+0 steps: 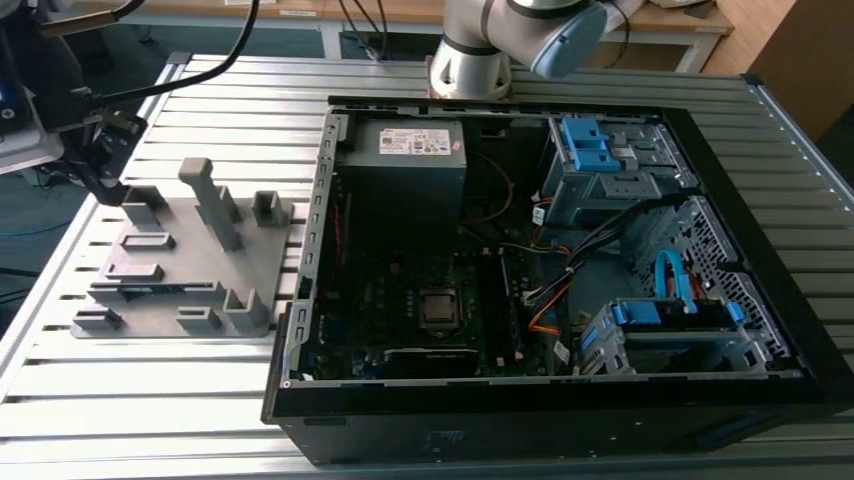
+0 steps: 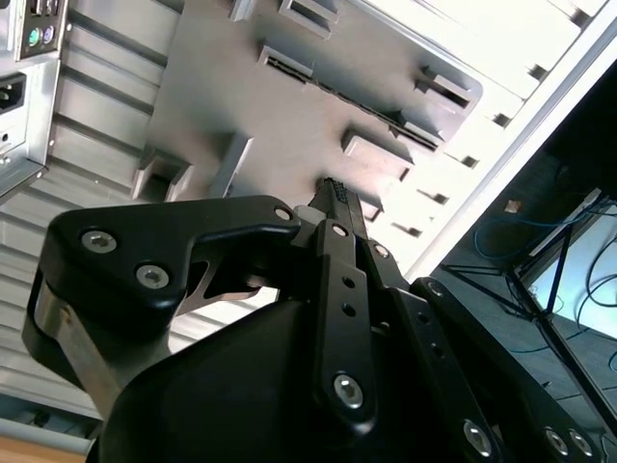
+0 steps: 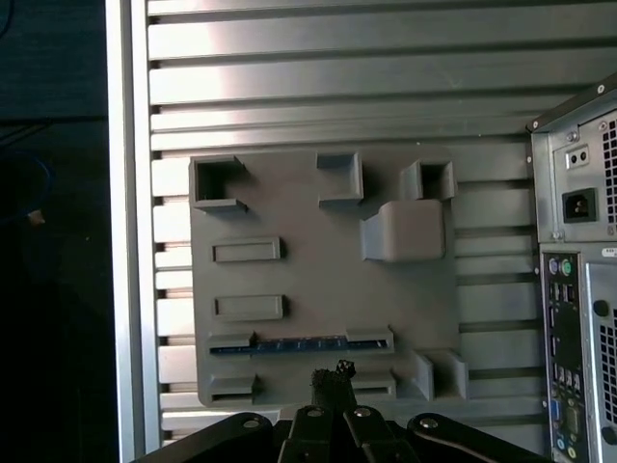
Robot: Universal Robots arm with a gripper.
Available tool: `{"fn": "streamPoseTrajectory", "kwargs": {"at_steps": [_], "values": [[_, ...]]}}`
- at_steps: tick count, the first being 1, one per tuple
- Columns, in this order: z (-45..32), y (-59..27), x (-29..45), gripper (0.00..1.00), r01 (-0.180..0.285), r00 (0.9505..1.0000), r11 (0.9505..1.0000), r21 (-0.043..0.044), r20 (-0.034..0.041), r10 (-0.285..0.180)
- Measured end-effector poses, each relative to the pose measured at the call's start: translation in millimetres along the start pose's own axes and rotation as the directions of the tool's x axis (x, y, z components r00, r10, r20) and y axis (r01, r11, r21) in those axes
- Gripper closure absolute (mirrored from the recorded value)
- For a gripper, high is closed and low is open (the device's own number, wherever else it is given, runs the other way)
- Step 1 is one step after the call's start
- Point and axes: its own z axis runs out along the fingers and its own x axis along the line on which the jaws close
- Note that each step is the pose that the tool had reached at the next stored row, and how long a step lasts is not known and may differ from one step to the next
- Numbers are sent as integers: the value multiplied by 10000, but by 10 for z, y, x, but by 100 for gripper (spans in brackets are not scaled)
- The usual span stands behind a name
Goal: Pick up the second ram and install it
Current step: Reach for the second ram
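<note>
Gripper (image 3: 333, 378) is clenched: fingertips together, nothing in them. It hovers over the grey fixture (image 3: 289, 222).

- **First wrist view:** the second ram (image 3: 299, 342) stands on its long edge in the fixture's long slot, near the fingertips but not touching them. The case's rear ports (image 3: 569, 318) are also in view.
- **Second wrist view:** gripper (image 2: 333, 198) linkages close up, fixture (image 2: 260, 125) behind them. Can't make out the ram there.
- **Exterior view:** fixture (image 1: 187, 262) at mid-left of frame on the slatted table (image 1: 134, 400), with the ram (image 1: 158, 288) a thin bluish strip on it. The open PC case (image 1: 307, 250) at centre-right shows the motherboard and CPU socket (image 1: 438, 308).
</note>
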Motion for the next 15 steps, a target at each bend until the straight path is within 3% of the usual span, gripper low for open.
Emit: {"fn": "streamPoseTrajectory", "kwargs": {"at_steps": [15], "values": [[110,-38,66,90,6,10000,10000,-1,0,-6]]}}
